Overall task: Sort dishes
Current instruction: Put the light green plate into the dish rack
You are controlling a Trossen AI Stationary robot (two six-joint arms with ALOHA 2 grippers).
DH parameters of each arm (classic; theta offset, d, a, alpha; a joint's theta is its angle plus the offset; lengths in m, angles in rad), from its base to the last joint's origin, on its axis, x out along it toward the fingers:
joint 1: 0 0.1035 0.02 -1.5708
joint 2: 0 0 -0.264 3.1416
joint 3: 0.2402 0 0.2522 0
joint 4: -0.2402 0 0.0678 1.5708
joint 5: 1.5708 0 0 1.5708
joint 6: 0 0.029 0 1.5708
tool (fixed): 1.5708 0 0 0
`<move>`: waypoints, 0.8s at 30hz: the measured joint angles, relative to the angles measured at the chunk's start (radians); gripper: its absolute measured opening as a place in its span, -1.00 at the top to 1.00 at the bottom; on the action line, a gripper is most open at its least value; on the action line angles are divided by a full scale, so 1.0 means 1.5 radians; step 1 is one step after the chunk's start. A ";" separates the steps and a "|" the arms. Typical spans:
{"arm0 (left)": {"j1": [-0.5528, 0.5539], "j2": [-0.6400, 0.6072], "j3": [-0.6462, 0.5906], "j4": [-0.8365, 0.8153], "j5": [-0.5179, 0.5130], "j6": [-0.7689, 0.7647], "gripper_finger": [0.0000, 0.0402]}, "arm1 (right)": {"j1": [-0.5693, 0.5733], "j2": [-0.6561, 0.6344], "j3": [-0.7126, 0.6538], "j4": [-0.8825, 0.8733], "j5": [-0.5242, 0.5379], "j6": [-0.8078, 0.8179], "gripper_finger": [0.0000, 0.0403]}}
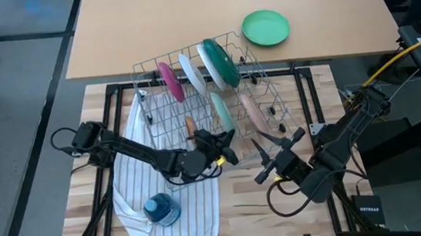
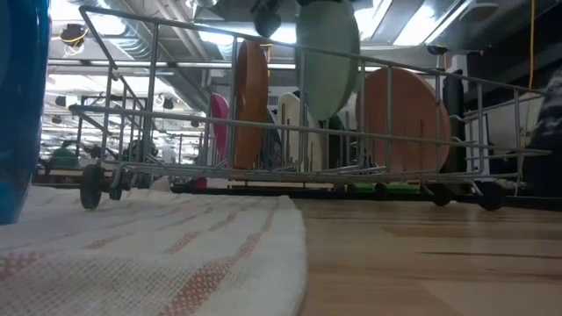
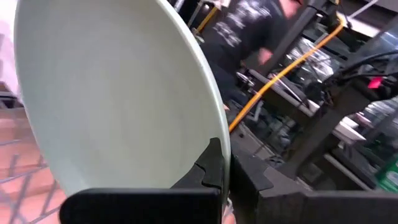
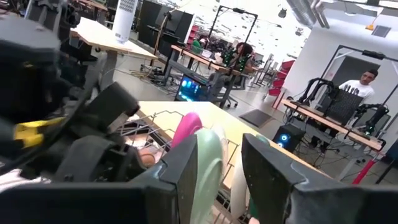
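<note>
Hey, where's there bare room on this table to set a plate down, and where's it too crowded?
Free: the tan tabletop behind the wire rack, left of the green plate, and the wood strip between the striped towel and the right gripper. Crowded: the rack front, where the left gripper holds the mint plate.

room: open workshop | ceiling: bright strip lights (image 2: 413, 26), upper frame | furniture: long desks (image 4: 205, 59) with monitors, mid-frame | people: seated person (image 4: 239, 59); another (image 4: 360, 84) far right | floor: grey (image 1: 13, 83)
</note>
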 joint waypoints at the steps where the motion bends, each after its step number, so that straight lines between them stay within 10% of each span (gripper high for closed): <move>1: -0.004 0.000 0.000 0.001 -0.015 0.002 1.00 | 0.000 0.000 0.005 0.000 0.000 -0.009 0.36; 24: 0.006 0.012 0.000 -0.146 -0.006 -0.200 1.00 | -0.001 -0.001 0.034 -0.001 0.000 -0.074 0.36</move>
